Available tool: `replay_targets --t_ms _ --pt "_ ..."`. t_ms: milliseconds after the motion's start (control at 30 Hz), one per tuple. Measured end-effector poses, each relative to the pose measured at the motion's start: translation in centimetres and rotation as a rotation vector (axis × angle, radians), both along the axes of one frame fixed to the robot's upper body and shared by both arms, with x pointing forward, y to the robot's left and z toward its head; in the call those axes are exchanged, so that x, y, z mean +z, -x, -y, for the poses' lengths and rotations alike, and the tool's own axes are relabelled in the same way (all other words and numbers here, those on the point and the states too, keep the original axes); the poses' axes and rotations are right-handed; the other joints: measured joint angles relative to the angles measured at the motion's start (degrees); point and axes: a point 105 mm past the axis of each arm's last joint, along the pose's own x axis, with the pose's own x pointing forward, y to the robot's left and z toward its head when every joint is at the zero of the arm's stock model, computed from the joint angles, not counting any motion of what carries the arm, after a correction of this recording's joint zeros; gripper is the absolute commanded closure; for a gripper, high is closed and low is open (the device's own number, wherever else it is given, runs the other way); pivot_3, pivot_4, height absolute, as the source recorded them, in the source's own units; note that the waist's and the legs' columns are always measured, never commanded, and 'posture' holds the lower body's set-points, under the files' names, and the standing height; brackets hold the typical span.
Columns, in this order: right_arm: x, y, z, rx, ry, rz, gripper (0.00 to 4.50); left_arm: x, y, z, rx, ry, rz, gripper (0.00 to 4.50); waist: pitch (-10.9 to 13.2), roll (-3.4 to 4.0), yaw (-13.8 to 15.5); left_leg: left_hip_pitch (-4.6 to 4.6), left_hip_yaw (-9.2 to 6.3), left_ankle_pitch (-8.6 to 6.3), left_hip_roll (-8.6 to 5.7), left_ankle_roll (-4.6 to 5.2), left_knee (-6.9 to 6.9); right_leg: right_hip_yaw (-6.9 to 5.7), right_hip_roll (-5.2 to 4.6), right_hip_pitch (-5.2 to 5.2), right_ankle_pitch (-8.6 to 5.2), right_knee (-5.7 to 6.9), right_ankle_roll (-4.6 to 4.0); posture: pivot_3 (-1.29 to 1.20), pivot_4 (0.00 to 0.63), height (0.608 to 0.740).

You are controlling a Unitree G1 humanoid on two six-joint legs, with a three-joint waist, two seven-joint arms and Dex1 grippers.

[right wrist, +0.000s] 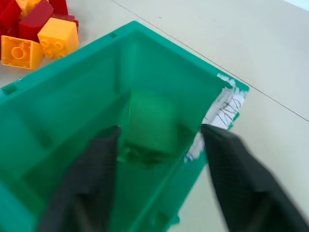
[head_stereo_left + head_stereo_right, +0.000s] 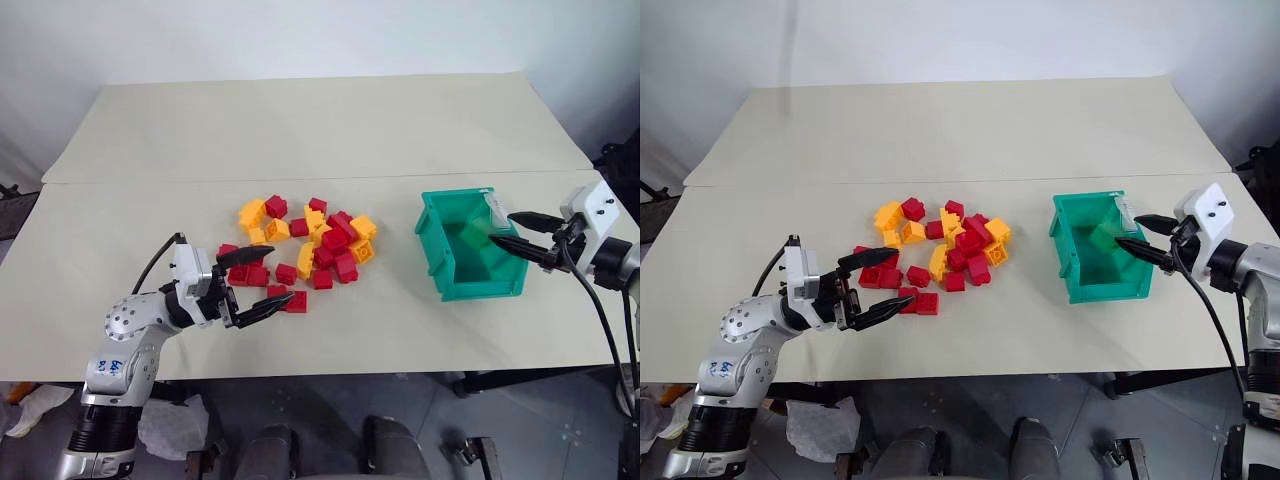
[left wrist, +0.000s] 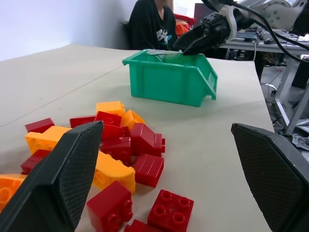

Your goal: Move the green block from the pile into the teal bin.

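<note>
We saw the right gripper (image 2: 515, 232) with its fingers spread at the teal bin's (image 2: 436, 252) rim, released; the green block (image 2: 473, 234) sat loose inside the bin, just beyond the fingertips. The left gripper (image 2: 262, 282) hung open beside the pile (image 2: 305, 243) of red and yellow-orange bricks on the counter (image 2: 300, 130).

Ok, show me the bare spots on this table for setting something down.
The wide far stretch of the table behind the pile and teal bin is bare, and so is the strip between pile and bin. It is crowded around the pile, where the left gripper hovers.
</note>
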Motion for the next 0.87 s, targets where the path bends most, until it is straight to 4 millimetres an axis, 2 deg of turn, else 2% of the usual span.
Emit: replay_targets --t_ms 67,200,267,367,467,567,633,767,867 --pt "0.2 0.0 -0.1 0.012 -0.003 0.015 0.05 0.0 0.0 -0.1 0.002 -0.004 0.001 0.00 0.0 0.00 0.3 -0.03 -0.05 0.00 -0.02 0.00 0.00 -0.02 0.00 0.00 0.00 -0.02 0.01 0.00 0.150 0.740" --pt "1.8 0.5 -0.5 0.071 -0.044 0.092 0.02 0.1 -0.1 -0.4 0.020 -0.021 0.009 0.00 0.0 -0.01 0.6 -0.04 -0.07 0.00 -0.03 0.00 0.00 -0.05 0.00 0.05 0.01 -0.09 0.02 0.00 0.150 0.740" --pt "3.0 1.3 -1.4 0.148 -0.072 0.135 0.02 0.0 -0.2 -1.0 0.045 -0.055 0.018 0.00 0.0 -0.01 0.6 -0.04 -0.09 0.00 -0.01 0.00 0.00 -0.08 0.01 0.05 0.01 -0.09 0.02 0.00 0.150 0.740" --pt "4.2 3.4 -4.0 0.327 -0.067 0.176 0.02 -0.4 -0.2 -2.7 0.094 -0.101 0.008 0.00 0.0 -0.01 0.5 -0.01 -0.15 -0.01 0.03 -0.02 -0.03 -0.13 0.04 0.07 0.01 -0.08 0.02 0.00 0.150 0.740" --pt "2.4 6.4 -7.4 0.499 -0.070 0.120 0.02 -1.5 0.3 -4.8 0.152 -0.180 -0.005 0.00 0.0 -0.03 0.6 0.02 -0.31 -0.05 0.09 -0.07 -0.05 -0.26 0.07 0.17 0.01 -0.10 0.02 0.00 0.150 0.740" --pt "0.6 8.0 -9.6 0.568 -0.141 0.084 0.02 -1.6 0.4 -5.7 0.194 -0.197 0.013 0.00 0.0 -0.03 1.1 0.02 -0.35 -0.04 0.04 -0.03 -0.03 -0.22 0.03 0.25 0.01 -0.27 0.01 0.00 0.150 0.740" --pt "-0.1 8.7 -10.2 0.579 -0.148 0.073 0.02 -1.9 0.6 -6.2 0.225 -0.202 0.010 0.00 0.0 -0.03 1.6 0.07 -0.38 -0.06 0.02 0.01 -0.01 -0.23 0.01 0.37 0.02 -0.38 0.03 0.00 0.150 0.740" --pt "-3.7 10.2 -10.5 0.556 -0.185 0.009 0.02 -3.3 1.5 -7.6 0.298 -0.209 -0.025 0.00 0.0 -0.08 1.7 0.10 -0.51 -0.15 0.03 0.10 -0.02 -0.38 0.01 0.63 0.05 -0.68 0.09 0.00 0.150 0.740" --pt "-4.1 10.2 -10.5 0.523 -0.193 0.037 0.02 -3.3 1.9 -7.5 0.312 -0.211 -0.019 0.00 0.0 -0.08 1.5 0.18 -0.58 -0.15 0.02 0.13 -0.01 -0.30 0.02 0.69 0.07 -0.78 0.10 0.00 0.150 0.740"
